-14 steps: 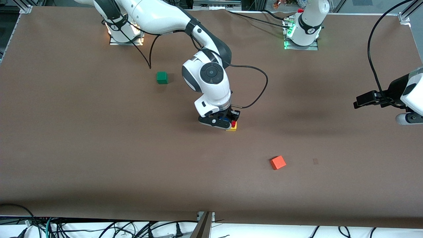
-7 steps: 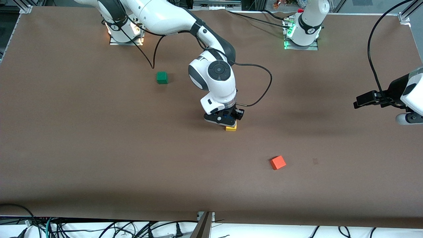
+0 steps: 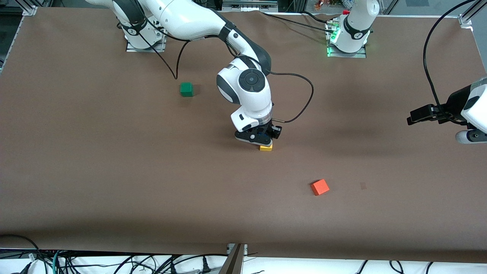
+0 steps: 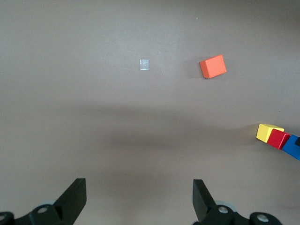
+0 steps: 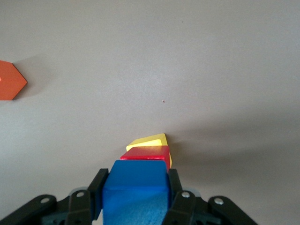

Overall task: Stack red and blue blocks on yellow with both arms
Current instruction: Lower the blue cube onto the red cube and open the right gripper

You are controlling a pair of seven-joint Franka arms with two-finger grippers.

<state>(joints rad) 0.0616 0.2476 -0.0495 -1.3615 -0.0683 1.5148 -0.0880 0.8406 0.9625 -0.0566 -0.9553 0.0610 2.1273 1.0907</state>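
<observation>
My right gripper [image 3: 261, 139] is at the middle of the table, shut on the blue block [image 5: 136, 187]. The blue block sits on the red block [image 5: 145, 153], which sits on the yellow cube [image 5: 151, 140]. In the front view only the yellow cube [image 3: 266, 148] shows under the hand; red and blue are hidden. The left wrist view shows the stack from the side: yellow [image 4: 267, 132], red [image 4: 279, 139], blue [image 4: 293, 146]. My left gripper [image 3: 414, 115] waits high at the left arm's end of the table, open and empty [image 4: 138, 199].
An orange cube [image 3: 320, 187] lies nearer the camera than the stack, toward the left arm's end; it also shows in both wrist views [image 4: 213, 66] [image 5: 9, 80]. A green cube [image 3: 186, 89] lies toward the right arm's base. A small pale mark [image 3: 363, 185] is beside the orange cube.
My right gripper has shifted toward the left arm's end and settled over the yellow cube, hiding the red block in the front view. It has been still for the last half second. The left arm has not moved.
</observation>
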